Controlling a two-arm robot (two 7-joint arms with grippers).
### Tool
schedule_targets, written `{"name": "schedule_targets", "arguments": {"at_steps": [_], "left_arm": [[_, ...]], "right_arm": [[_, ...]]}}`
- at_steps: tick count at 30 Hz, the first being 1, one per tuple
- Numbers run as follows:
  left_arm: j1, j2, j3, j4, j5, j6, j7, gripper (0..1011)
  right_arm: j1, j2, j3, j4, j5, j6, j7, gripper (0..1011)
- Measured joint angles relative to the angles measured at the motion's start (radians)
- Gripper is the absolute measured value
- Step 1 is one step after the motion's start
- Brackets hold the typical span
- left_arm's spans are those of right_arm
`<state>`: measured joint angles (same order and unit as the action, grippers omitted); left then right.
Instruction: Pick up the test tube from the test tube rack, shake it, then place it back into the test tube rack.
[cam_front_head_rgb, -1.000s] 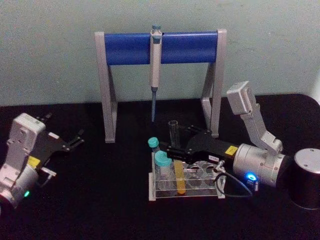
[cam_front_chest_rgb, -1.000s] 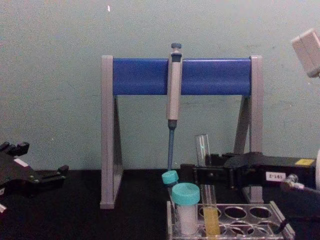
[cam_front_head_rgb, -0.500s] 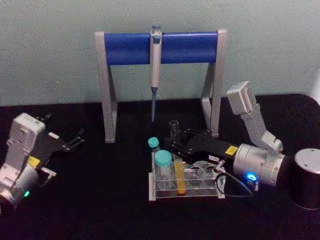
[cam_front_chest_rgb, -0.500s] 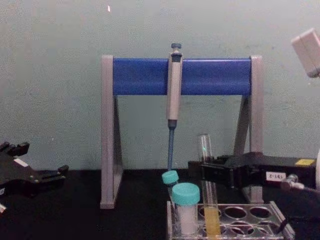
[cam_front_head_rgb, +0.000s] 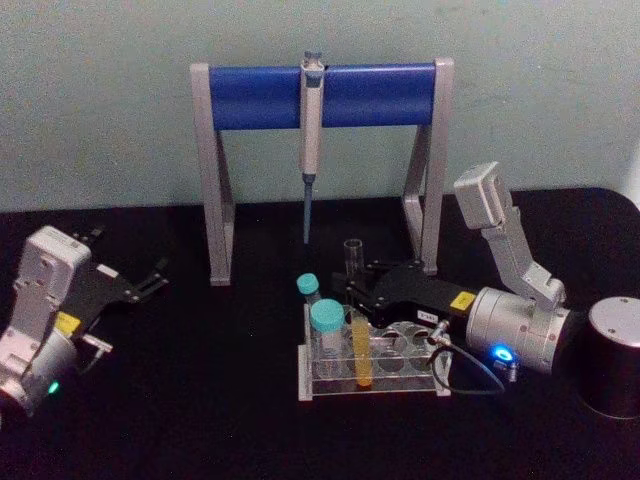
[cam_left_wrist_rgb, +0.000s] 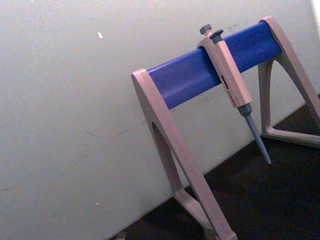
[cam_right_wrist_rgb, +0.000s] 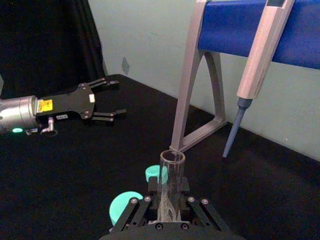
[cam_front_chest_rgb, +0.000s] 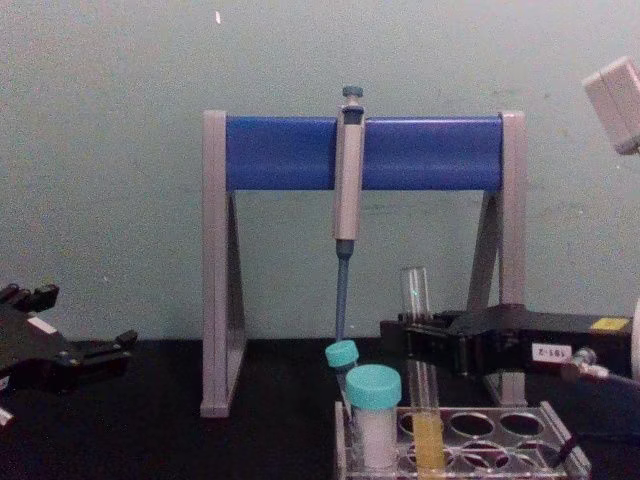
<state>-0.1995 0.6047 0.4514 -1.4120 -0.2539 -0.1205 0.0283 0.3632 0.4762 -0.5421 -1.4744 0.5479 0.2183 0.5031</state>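
The test tube (cam_front_chest_rgb: 424, 395) stands upright in the rack (cam_front_head_rgb: 400, 390), yellow liquid low, with the right gripper (cam_right_wrist_rgb: 167, 205) pinching its clear upper part. You seem to be at the pick-up (it could equally be the release). Lifting calls for a straight upward pull. Your left gripper (cam_front_head_rgb: 155, 275) sits spread, well apart on the left.

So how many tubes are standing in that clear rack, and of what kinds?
Open glass test tube with yellow liquid, held between the jaws of the right gripper: 1
Teal-capped tubes, a wide teal-capped tube and a narrow teal-capped tube: 2
Total in the test tube rack: 3
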Motion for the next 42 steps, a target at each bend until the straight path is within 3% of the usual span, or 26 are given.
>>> {"name": "schedule_targets", "arguments": {"at_steps": [7, 19, 29, 42], "left_arm": [[0.000, 0.000, 0.000, 0.000, 0.000, 0.000, 0.000, 1001], [0.000, 0.000, 0.000, 0.000, 0.000, 0.000, 0.000, 1001], [0.000, 0.000, 0.000, 0.000, 0.000, 0.000, 0.000, 1001], [0.000, 0.000, 0.000, 0.000, 0.000, 0.000, 0.000, 1001]], "right_arm": [[-0.007, 0.000, 0.003, -0.002, 0.000, -0.015, 0.000, 232], [-0.054, 0.001, 0.025, -0.024, -0.005, -0.111, 0.003, 232], [-0.111, 0.013, 0.042, -0.064, -0.059, -0.206, 0.001, 232], [-0.142, 0.019, 0.089, -0.139, -0.076, -0.240, 0.002, 232]]}}
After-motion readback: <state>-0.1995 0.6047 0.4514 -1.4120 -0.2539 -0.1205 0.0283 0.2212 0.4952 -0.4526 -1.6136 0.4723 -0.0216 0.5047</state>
